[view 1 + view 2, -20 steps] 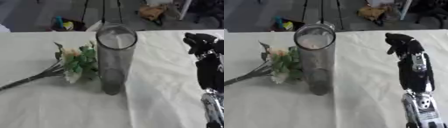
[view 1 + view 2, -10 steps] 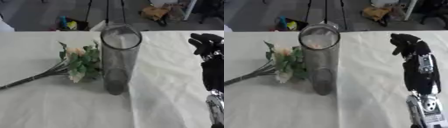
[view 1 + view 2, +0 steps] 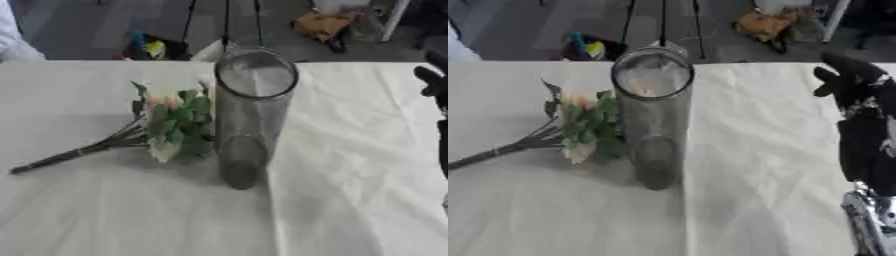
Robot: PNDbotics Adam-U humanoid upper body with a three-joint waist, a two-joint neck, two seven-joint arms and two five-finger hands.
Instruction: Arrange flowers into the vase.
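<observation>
Though raised, right hand [image 3: 852, 82] empty.

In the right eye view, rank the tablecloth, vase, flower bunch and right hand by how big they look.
1. Tablecloth, by far the largest.
2. Vase and flower bunch: too alike to separate; the vase looks bulkier, the bunch longer.
3. Right hand, smallest, though blurred against its arm.

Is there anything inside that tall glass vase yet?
The vase looks empty: through its open top and clear wall only its own base shows. The flowers lie on the table to its left, leaves against its side, hiding little.
</observation>
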